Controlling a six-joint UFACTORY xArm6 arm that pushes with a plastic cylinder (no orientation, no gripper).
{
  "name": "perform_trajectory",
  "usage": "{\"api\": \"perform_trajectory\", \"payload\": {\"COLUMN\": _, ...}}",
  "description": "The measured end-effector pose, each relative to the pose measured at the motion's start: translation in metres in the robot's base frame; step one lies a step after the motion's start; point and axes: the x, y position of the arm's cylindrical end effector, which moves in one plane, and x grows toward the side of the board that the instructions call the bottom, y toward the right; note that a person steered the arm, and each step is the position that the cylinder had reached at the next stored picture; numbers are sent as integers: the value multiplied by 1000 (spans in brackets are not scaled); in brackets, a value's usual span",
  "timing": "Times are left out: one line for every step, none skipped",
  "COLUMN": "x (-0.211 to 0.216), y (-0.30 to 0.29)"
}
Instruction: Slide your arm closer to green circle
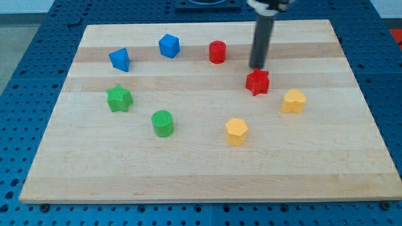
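pale wooden worktop (352, 169) | blue triangular block (119, 59), blue cube (169, 46), red cylinder (217, 51) along the view's top | red star (257, 82), yellow heart-like block (293, 100) at right | yellow hexagon (237, 132) low centre | green star (119, 98) at left

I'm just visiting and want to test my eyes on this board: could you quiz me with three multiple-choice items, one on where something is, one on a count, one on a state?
1. Where is my tip?
A. just above the red star, towards the view's top
B. beside the green circle
C. off the wooden board

2. How many yellow blocks are there?
A. one
B. two
C. three

3. Is my tip touching the green circle?
A. yes, pressing it
B. no, far apart
C. resting on top of it

Answers: 1 A, the rod ends right by the red star. 2 B, one yellow block sits near the view's bottom, another yellow block at the right. 3 B, bare board lies between them.
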Motion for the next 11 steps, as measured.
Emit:
{"api": "perform_trajectory", "payload": {"x": 1, "y": -59}}
{"api": "perform_trajectory", "payload": {"x": 23, "y": -109}}
{"api": "perform_trajectory", "payload": {"x": 53, "y": -174}}
{"api": "perform_trajectory", "payload": {"x": 97, "y": -211}}
{"api": "perform_trajectory", "payload": {"x": 148, "y": -208}}
{"api": "perform_trajectory", "payload": {"x": 193, "y": -206}}
{"api": "perform_trajectory", "payload": {"x": 200, "y": -203}}
{"api": "perform_trajectory", "payload": {"x": 176, "y": -220}}
{"api": "perform_trajectory", "payload": {"x": 141, "y": -218}}
{"api": "perform_trajectory", "payload": {"x": 142, "y": -198}}
{"api": "perform_trajectory", "payload": {"x": 150, "y": -177}}
